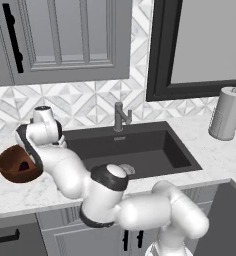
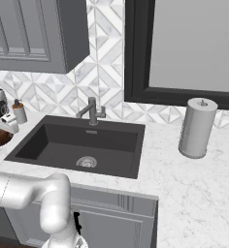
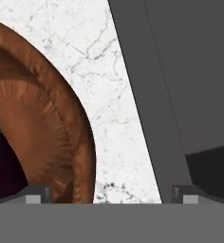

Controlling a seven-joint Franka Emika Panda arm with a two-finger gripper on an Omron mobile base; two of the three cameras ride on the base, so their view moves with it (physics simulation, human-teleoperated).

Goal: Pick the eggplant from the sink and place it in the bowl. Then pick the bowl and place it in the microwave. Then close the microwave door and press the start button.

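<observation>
Two dark fingers [image 3: 38, 194] rise at the bottom of the hand view, set far apart and with nothing between them, so the gripper [image 3: 111, 195] is wide open and empty. Between their tips lies the near rim of the bowl [image 3: 47, 128], then a strip of white marble bench [image 3: 114, 95], and then the dark edge of the sink [image 3: 180, 95] toward the other finger. So the bowl wall is close beside one finger, not in the middle of the gap, and the rest of the bowl spreads away to that same side. Inside the bowl, low in this view, I see the eggplant [image 3: 4, 166] as a dark purple mass with a little green at its top; it is already in the bowl, and the sink basin looks empty in both base views. In the left base view the bowl [image 1: 17, 165] stands on the bench [image 1: 215, 155] just beside the sink [image 1: 140, 147], on its left, and the hand hangs directly over the bowl's rim on the side toward the sink. I judge that the first part of the task is done and the next part is to take the bowl. For this, one finger should go inside the rim and one outside, so the hand needs a small shift toward the bowl. The rim curves here, so the fingers should cross it squarely.
</observation>
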